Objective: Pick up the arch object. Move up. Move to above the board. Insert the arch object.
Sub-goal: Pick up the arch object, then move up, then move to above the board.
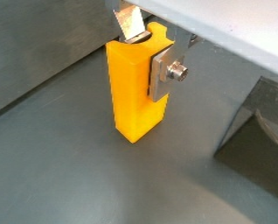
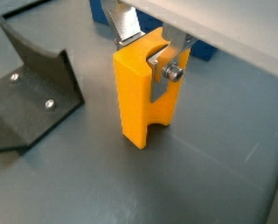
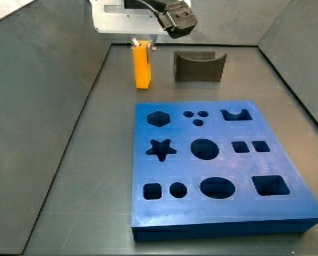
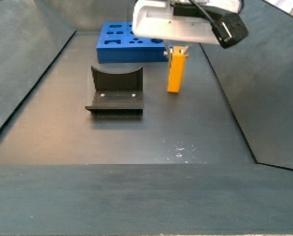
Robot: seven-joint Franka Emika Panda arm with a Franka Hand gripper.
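Note:
The arch object [image 1: 135, 96] [image 2: 138, 96] is a bright yellow-orange narrow block, standing upright on the dark floor. My gripper [image 1: 149, 54] [image 2: 149, 54] is shut on its upper end, one silver finger pressed on each side. In both side views the arch object [image 3: 142, 66] [image 4: 178, 74] hangs straight below the gripper [image 3: 142, 43] [image 4: 180, 52], its lower end at or just above the floor. The board [image 3: 222, 170] [image 4: 122, 41] is a thick blue slab with many shaped cutouts, lying flat a short way from the block. A strip of the board [image 2: 100, 10] shows behind the fingers.
The fixture [image 3: 198, 66] [image 4: 114, 90], a dark L-shaped bracket, stands on the floor close beside the arch object, between it and the workspace wall. It also shows in both wrist views as the fixture [image 1: 258, 131] [image 2: 31, 87]. Sloping dark walls border the floor.

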